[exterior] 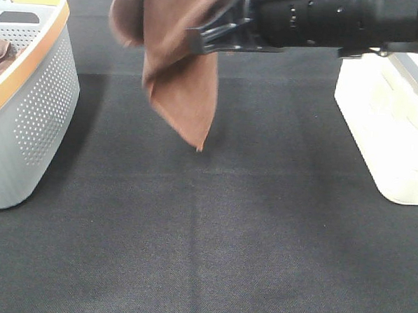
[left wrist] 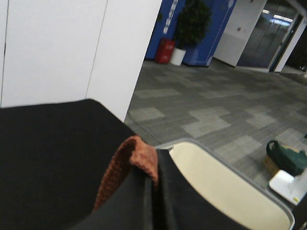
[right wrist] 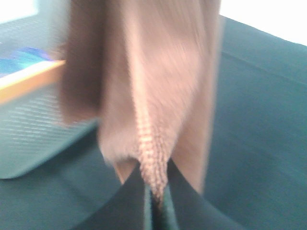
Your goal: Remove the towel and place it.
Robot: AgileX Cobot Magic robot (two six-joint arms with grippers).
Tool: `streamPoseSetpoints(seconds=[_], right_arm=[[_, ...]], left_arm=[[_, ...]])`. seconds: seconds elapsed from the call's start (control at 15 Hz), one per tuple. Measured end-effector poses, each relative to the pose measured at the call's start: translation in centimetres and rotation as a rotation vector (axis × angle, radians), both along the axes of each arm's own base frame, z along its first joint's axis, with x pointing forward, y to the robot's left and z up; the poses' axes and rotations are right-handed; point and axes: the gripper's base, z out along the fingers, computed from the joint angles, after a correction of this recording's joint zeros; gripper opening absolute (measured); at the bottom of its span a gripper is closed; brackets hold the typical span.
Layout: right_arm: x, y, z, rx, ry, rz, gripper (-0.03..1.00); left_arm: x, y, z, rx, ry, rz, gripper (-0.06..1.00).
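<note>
**user1:** How much room is there around the towel [exterior: 181, 92]?

**user2:** Loads tbh. It hangs in the air over the black desk [exterior: 261, 236], between the grey basket [exterior: 36, 105] at the left edge and the white bin [exterior: 385, 138] on the right. It's nearer the basket, and the open desk is in front.

**user1:** And the arms?

**user2:** The right arm reaches in level across the top, past the middle. The right gripper [exterior: 199, 40] is clamped tight on the towel's upper part, and the cloth drops in folds to 1 low corner. The left gripper [left wrist: 154, 177] is closed too, with a rust-brown fold pinched at its tips.
</note>
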Motion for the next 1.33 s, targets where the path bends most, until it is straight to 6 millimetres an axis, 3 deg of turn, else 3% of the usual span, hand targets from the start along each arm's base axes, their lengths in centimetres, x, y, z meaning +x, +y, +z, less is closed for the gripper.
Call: streamPoseSetpoints(seconds=[0.2, 0.4, 0.6, 0.73, 0.93, 1.13, 1.2, 1.33], right_arm=[[-1.6, 1.2, -0.6, 0.073, 0.06, 0.191, 0.0], [-3.4, 1.5, -1.9, 0.046, 0.176, 0.352, 0.0], [-4.1, 0.5, -3.8, -0.077, 0.421, 0.281, 0.0], [-2.4, -1.7, -4.1, -0.13, 0.539, 0.019, 0.0], [1.2, -4.7, -1.6, -0.214, 0.416, -0.216, 0.0], [3.1, -6.2, 0.4, -0.25, 0.31, -0.29, 0.0], [4.5, -7.2, 1.8, -0.253, 0.253, -0.336, 0.0], [6.8, -8.0, 2.3, -0.257, 0.227, -0.384, 0.0]], left_arm=[[1.5, 1.4, -3.5, 0.135, 0.24, -0.007, 0.0], [1.3, 1.7, -5.0, 0.24, 0.358, 0.001, 0.0], [0.7, 1.7, -5.9, 0.306, 0.442, -0.041, 0.0], [0.5, 1.9, -6.2, 0.355, 0.466, -0.05, 0.0], [1.0, 2.1, -6.9, 0.392, 0.477, -0.018, 0.0], [2.4, 2.0, -8.3, 0.401, 0.496, 0.021, 0.0], [3.3, 1.8, -9.0, 0.395, 0.485, 0.045, 0.0], [5.6, 1.5, -10.0, 0.344, 0.401, 0.117, 0.0]])
